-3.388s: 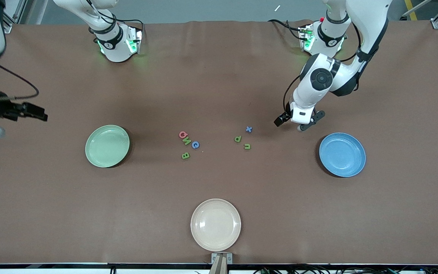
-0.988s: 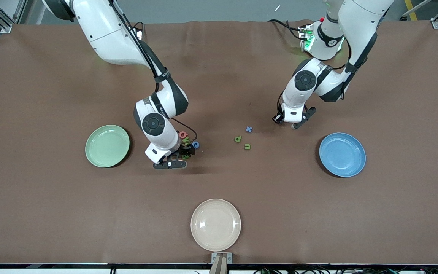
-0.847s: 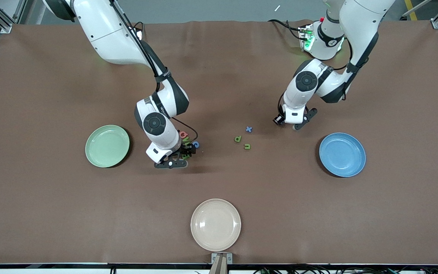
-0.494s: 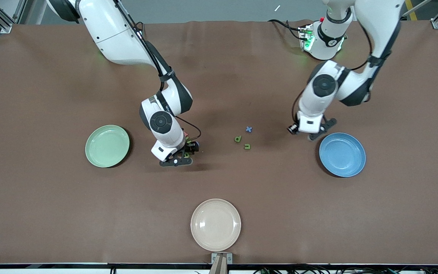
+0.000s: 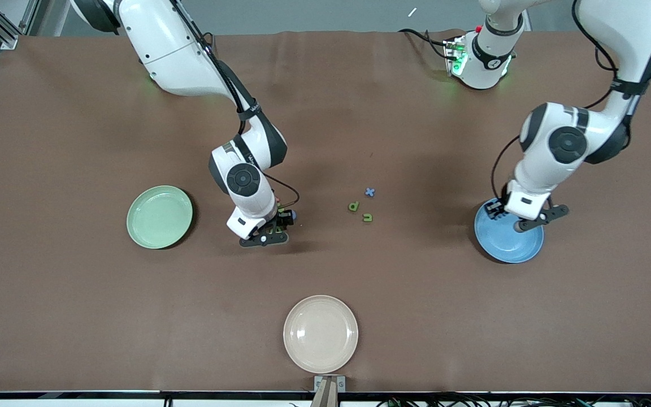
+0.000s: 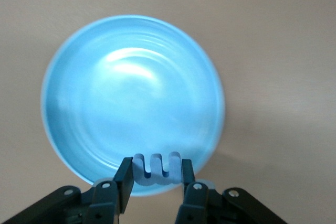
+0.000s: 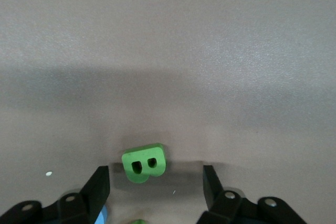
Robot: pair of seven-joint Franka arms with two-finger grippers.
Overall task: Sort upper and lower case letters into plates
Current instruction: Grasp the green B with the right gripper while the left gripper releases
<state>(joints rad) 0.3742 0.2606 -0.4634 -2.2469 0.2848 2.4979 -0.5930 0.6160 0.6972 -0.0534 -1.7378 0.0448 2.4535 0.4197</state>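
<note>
A green B reads clearly, flat on the brown table. Over in the loose trio, a blue x sits on top, a green p at its seven o'clock and a green piece at its six o'clock, n or u, hard to call. The left gripper pinches a blue three-humped letter, m or w. The print on the right arm's wrist is too small to read.

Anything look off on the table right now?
Nothing stands out. The left gripper holds a blue letter over the blue plate; the right gripper straddles the green B, open. No letters lie in the green plate.
</note>
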